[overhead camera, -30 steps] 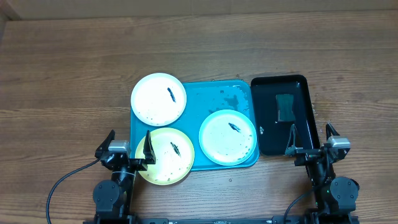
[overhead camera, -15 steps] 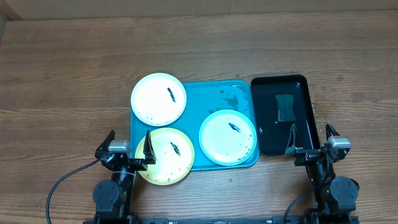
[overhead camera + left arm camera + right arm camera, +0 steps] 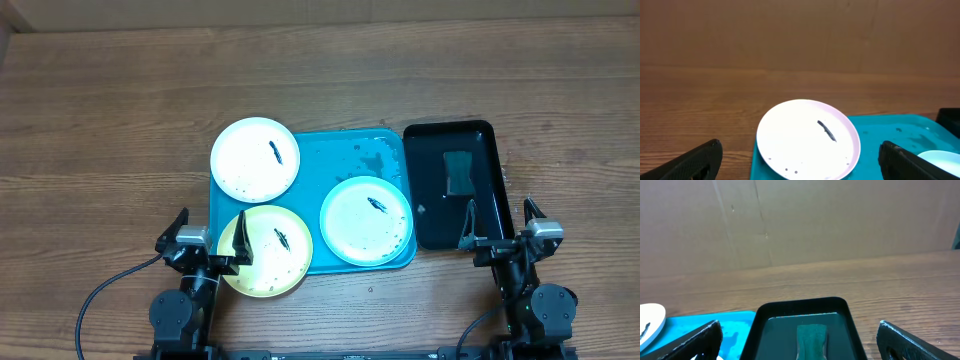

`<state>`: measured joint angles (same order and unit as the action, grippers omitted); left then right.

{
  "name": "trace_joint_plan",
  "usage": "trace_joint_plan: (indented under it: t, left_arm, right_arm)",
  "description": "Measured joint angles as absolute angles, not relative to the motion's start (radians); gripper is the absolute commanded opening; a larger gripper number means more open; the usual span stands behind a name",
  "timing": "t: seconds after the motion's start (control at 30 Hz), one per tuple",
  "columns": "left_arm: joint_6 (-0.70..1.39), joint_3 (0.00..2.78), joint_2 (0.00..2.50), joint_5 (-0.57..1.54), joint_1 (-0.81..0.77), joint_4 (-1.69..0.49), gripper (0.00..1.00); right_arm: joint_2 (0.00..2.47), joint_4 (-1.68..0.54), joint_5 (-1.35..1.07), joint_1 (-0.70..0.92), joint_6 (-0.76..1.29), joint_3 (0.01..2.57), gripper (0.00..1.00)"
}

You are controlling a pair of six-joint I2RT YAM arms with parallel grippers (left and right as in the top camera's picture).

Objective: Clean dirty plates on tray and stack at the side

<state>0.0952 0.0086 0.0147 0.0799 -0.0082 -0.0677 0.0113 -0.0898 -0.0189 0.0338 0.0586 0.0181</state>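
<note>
- Jaws on the left gripper point(image 3: 207, 235) gape wide, empty, beside the yellow-green plate point(image 3: 275, 258).
- Right gripper point(image 3: 500, 230) is equally wide and empty, near the black tray point(image 3: 490, 135) and its green pad point(image 3: 458, 173).
- White plate point(image 3: 255, 157) and the yellow-green one overhang the teal tray point(image 3: 340, 160); the blue-green plate point(image 3: 366, 219) lies inside.
- Risk: pressing an overhanging rim may tip that plate.
</note>
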Motion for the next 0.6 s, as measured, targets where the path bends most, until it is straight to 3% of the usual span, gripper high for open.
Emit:
trace_joint_plan:
  t: [0.6]
  left_arm:
    - [0.189,0.009,0.015,0.191,-0.008,-0.063,1.00]
  right_arm:
    - [0.060,-0.090,-0.045,0.033,0.229,0.018,1.00]
